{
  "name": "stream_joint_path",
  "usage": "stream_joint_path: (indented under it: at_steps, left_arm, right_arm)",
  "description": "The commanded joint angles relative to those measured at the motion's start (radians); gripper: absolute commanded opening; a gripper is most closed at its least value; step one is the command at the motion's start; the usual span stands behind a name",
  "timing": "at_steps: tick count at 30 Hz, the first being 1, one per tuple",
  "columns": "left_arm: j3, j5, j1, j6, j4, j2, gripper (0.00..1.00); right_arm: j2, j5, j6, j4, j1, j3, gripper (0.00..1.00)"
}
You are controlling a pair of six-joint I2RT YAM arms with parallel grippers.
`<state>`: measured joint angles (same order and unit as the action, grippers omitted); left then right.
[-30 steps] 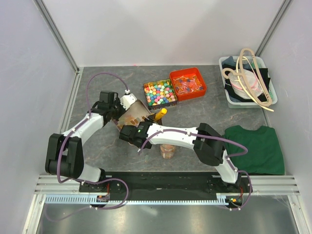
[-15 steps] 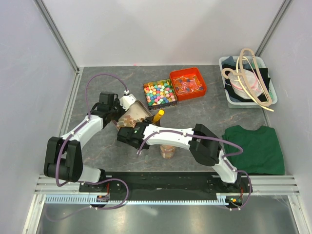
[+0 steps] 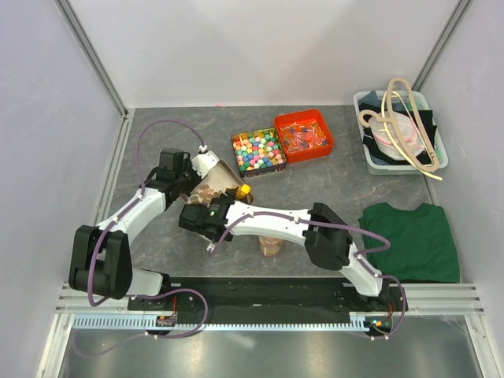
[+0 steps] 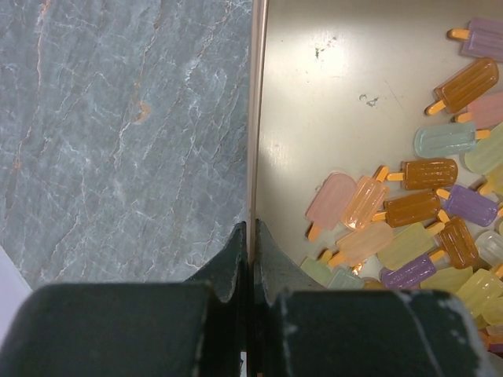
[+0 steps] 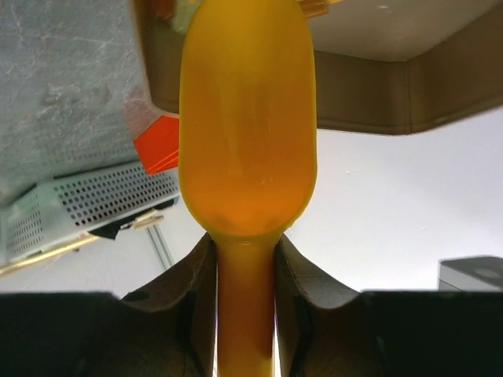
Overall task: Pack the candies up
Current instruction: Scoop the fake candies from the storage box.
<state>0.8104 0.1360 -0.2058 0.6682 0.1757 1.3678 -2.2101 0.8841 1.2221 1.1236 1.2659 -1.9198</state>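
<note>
Popsicle-shaped pastel candies [image 4: 393, 212] in orange, pink, yellow, green and purple lie heaped against one side of a tan tray [image 4: 314, 102], which is held tilted above the grey stone-patterned table [image 4: 118, 118] at its left-centre. The left gripper [image 4: 250, 239] is pinched fully closed on the tray's thin rim, one finger inside and one outside. The right gripper [image 5: 245, 247] is partly closed, clamping the handle of a yellow scoop [image 5: 247, 126], whose bowl points up toward the tray's lower edge; a few candy pieces show at the top of the right wrist view, beside the scoop's tip, though contact between scoop and tray cannot be told. Seen from above, the scoop's yellow end sits at the tray's right corner, just in front of a bin of bright multicoloured candies [image 3: 257, 150] and a red bin [image 3: 304, 135]. A small clear cup [image 3: 272, 246] stands under the right forearm, and a green cloth [image 3: 413, 240] lies at the table's right.
</note>
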Motion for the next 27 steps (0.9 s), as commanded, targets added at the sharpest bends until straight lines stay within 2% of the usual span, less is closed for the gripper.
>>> stream_joint_path:
  at_steps: [1, 4, 10, 21, 27]
  left_arm:
    - [-0.005, 0.099, -0.024, -0.085, -0.091, -0.038, 0.02]
    - [-0.007, 0.093, -0.03, -0.085, -0.091, -0.027, 0.02]
    - [-0.004, 0.086, -0.04, -0.087, -0.096, -0.022, 0.02]
    - [-0.02, 0.088, -0.049, -0.101, -0.099, -0.026, 0.02]
    - [-0.027, 0.085, -0.052, -0.101, -0.099, -0.033, 0.02]
  right_arm:
    - [0.006, -0.073, -0.061, 0.059, 0.004, -0.134, 0.0]
    - [0.015, -0.1, -0.087, 0.102, 0.006, -0.18, 0.0]
    - [0.058, 0.004, -0.079, 0.088, -0.006, -0.133, 0.0]
    - [0.118, 0.15, -0.019, -0.034, -0.057, 0.1, 0.0]
    - [0.124, 0.211, 0.071, -0.189, -0.053, 0.237, 0.0]
